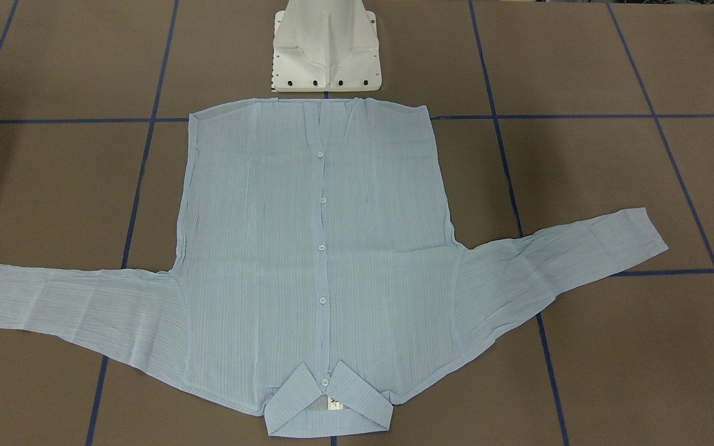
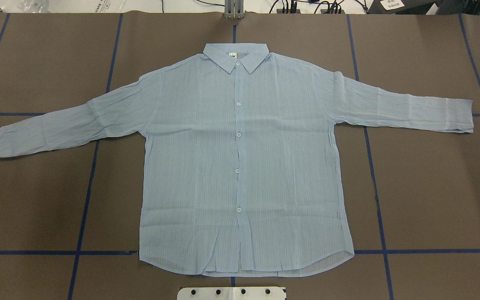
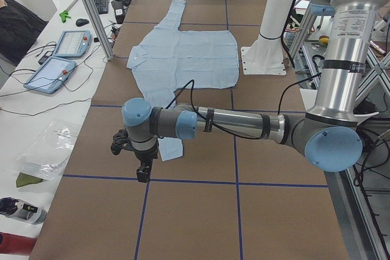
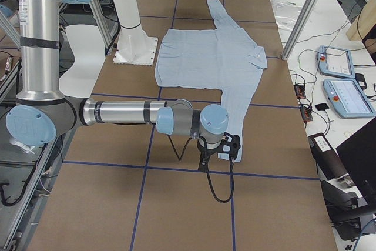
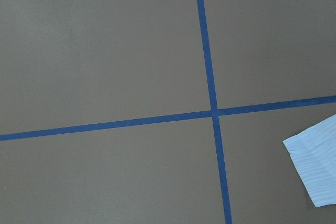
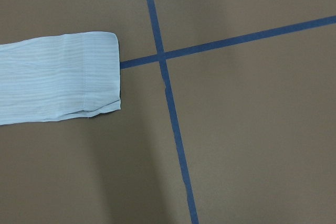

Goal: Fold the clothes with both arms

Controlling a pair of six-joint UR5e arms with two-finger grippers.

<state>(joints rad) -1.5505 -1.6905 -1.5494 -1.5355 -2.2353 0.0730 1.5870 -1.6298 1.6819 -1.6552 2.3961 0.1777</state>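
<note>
The left arm (image 3: 237, 125) reached low over the desk (image 2: 431, 200), the left pincer (image 3: 141, 172) hanging near the left cuff (image 2: 6, 143) of the light-blue shirt (image 2: 240, 166); seen only from the side, it could not be told whether that pincer was spread or pressed together; the shirt lay flat and buttoned in the middle of the desk, front up, collar (image 2: 236, 56) away from the white pedestal (image 1: 326, 56), both sleeves stretched outward; the right arm (image 4: 123, 111) mirrored the pose at the right cuff (image 2: 461, 116), and the right pincer (image 4: 220, 148), likewise shown only from the side, gave no sign of its state; no fold appeared to have been made, so the task looked to be at its opening step; the next move probably called for each pincer to drop onto its cuff, pinch the thin cloth and carry the sleeve in across the body; the overhead and front views showed the whole garment but neither arm; the left wrist camera caught only a corner of cuff (image 5: 315, 169) beside crossing blue tape (image 5: 210, 77); the right wrist camera showed its cuff (image 6: 79, 77) with one corner tucked under
</note>
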